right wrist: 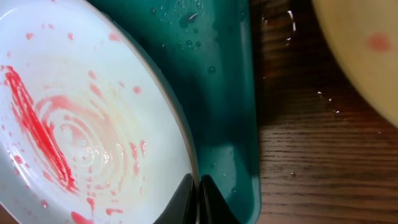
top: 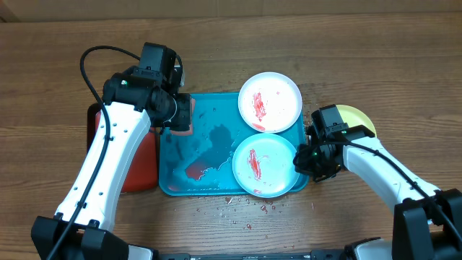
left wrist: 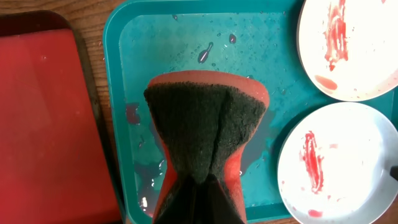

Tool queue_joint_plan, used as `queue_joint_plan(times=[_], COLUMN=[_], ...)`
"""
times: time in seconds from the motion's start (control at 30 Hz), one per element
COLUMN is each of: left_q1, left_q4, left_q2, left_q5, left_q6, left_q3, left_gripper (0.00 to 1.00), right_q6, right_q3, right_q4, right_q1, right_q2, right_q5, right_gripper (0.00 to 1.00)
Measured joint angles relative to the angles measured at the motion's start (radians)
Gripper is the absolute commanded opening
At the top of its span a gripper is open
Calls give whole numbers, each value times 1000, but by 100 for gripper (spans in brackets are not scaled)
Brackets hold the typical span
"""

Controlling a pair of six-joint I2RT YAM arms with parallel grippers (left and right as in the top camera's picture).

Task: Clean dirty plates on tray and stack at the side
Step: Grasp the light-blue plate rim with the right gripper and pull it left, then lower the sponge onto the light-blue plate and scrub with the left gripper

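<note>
Clamped a red scrub sponge [left wrist: 208, 124] in the left fingers [left wrist: 199, 205] above the turquoise tray [top: 209, 110] and pinched, with the right fingers [right wrist: 180, 208], the rim of the smeared aqua plate [right wrist: 93, 112] at the tray's right edge.

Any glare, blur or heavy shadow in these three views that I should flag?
Overhead: evenly lit and sharp, shadows soft. Left wrist: the sponge is crisp; small glints on the wet tray floor. Right wrist: the yellow plate is out of focus, the smeared plate sharper, bright glints on the wet table.
</note>
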Motion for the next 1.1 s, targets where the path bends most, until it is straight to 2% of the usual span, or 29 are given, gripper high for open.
queue_joint_plan(times=[0.23, 0.47, 0.67, 0.87, 1.1], left_q1=[0, 0, 0, 0, 0], left_q4=[0, 0, 0, 2, 8], left_q2=[0, 0, 0, 0, 0], left_q5=[0, 0, 0, 0, 0], left_q6=[0, 0, 0, 0, -7], left_q3=[0, 0, 0, 0, -1], left_gripper=[4, 4, 5, 4, 4], right_q6=[60, 329, 466, 523, 517], right_q3=[16, 80, 106, 193, 226], right_q4=[42, 283, 324, 303, 333], right_q1=[123, 355, 416, 431, 433], right_q2=[0, 12, 139, 249, 249], right_q5=[-40, 10, 72, 105, 180], right_gripper=[4, 4, 4, 37, 38])
